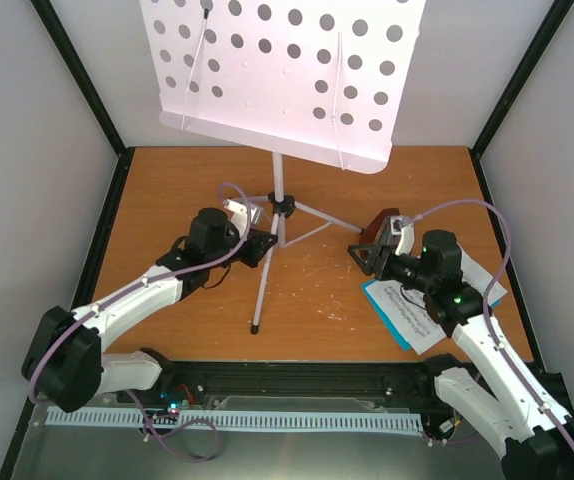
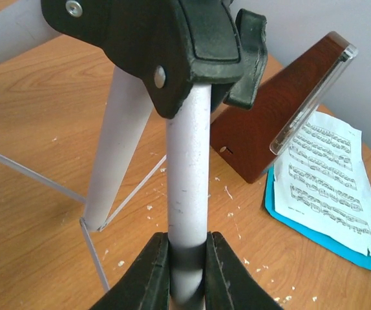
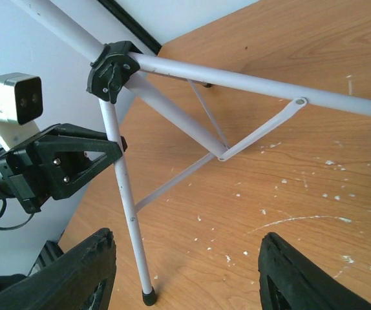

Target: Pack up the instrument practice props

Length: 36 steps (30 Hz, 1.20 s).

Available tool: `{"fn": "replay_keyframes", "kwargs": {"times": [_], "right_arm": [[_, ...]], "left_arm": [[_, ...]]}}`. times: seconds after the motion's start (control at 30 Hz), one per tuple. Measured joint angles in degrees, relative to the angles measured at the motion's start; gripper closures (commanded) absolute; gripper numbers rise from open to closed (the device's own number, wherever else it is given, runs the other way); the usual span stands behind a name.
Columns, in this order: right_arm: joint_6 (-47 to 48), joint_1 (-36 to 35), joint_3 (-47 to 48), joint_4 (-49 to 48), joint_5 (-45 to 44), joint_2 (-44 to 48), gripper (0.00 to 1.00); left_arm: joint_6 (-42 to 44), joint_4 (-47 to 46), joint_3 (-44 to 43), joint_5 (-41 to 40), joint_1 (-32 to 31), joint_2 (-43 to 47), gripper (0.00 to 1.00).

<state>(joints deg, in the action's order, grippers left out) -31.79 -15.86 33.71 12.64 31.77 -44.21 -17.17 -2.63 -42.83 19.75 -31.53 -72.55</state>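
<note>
The music stand's perforated desk (image 1: 287, 70) towers over the wooden table, with its tripod hub (image 1: 283, 205) below. My left gripper (image 1: 265, 246) is shut on the tripod's front leg (image 2: 189, 161), both fingers pressed against the white tube. The brown metronome (image 2: 282, 110) stands upright to the right of the tripod. Beside it lies the white sheet music (image 2: 331, 174) on the teal booklet (image 2: 315, 232). My right gripper (image 3: 185, 274) hangs open just left of the metronome (image 1: 377, 232), facing the tripod legs with the front leg's foot and bare table visible between its fingers.
Grey walls and black corner posts (image 1: 97, 100) enclose the wooden table (image 1: 317, 300) on three sides. The stand's desk overhangs the back half. The tripod's thin braces (image 3: 172, 177) and other legs spread across the middle. White flecks dot the wood. My right forearm covers part of the papers (image 1: 412, 320).
</note>
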Motion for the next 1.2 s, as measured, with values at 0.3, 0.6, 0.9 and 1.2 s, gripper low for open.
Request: {"fn": "replay_keyframes", "kwargs": {"times": [0.3, 0.6, 0.9, 1.2], "right_arm": [[-0.11, -8.00, 2.82, -2.64, -2.21, -4.76, 0.28], [-0.46, -12.90, 10.45, -6.34, -3.08, -14.97, 0.22], [-2.64, -14.34, 15.41, -12.04, -2.43, -26.14, 0.40], [-5.73, -16.90, 20.61, -18.10, -0.28, -35.98, 0.56]], "left_arm": [[-2.38, 4.61, 1.90, 1.86, 0.04, 4.63, 0.00], [-5.95, 17.66, -7.65, 6.56, 2.80, 7.50, 0.00], [-1.44, 23.87, -14.80, 12.87, 15.19, 7.58, 0.00], [4.52, 19.47, -7.48, -4.04, 15.41, 9.51, 0.01]]}}
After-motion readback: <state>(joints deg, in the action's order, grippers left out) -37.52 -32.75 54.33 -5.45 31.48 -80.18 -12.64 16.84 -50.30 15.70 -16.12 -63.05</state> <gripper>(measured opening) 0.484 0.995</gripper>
